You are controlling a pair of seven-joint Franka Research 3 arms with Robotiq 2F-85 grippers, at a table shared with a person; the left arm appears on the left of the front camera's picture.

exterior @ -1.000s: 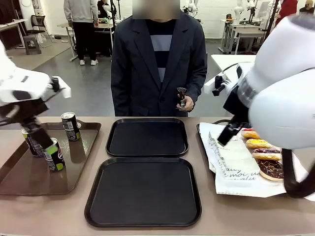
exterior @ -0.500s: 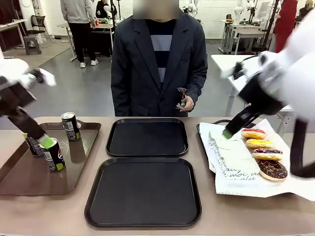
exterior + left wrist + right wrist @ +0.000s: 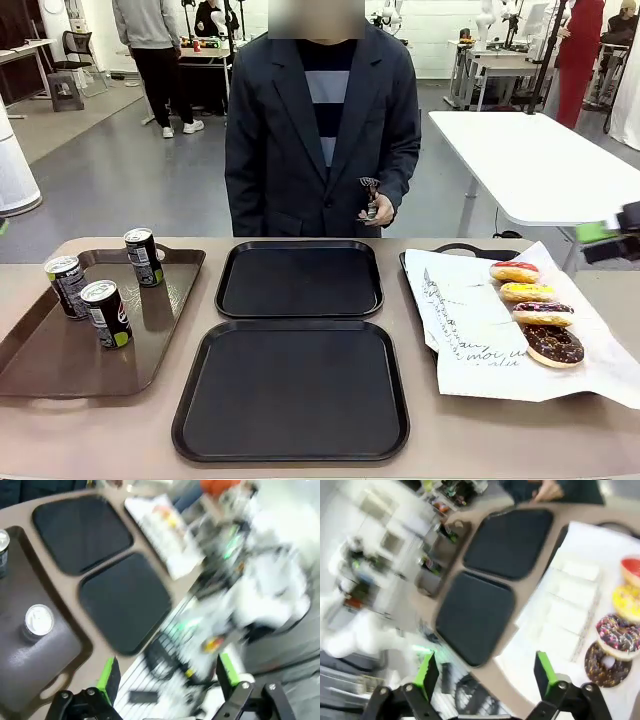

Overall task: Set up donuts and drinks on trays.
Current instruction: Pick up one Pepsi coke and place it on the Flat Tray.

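Two black trays lie mid-table, the far one (image 3: 300,279) and the near one (image 3: 292,390), both bare. Three black cans (image 3: 105,312) (image 3: 65,285) (image 3: 142,256) stand on a brown tray (image 3: 60,365) at the left. Several donuts lie in a row on white printed paper (image 3: 470,330) at the right, among them a yellow-glazed one (image 3: 527,292). My left gripper (image 3: 167,680) is open, high over the table's left front, holding nothing. My right gripper (image 3: 485,677) is open too, high up to the right of the donuts (image 3: 626,602). One green fingertip (image 3: 597,232) of it pokes in at the right edge.
A person in a dark jacket stands behind the far tray, with a small dark object in one hand (image 3: 375,208). The paper overhangs a dark tray (image 3: 415,268) under it. A white table (image 3: 530,160) stands behind at the right.
Both arms have pulled back from over the table. The left gripper left the cans and went off to the left. The right one rose away from the donuts to the right.
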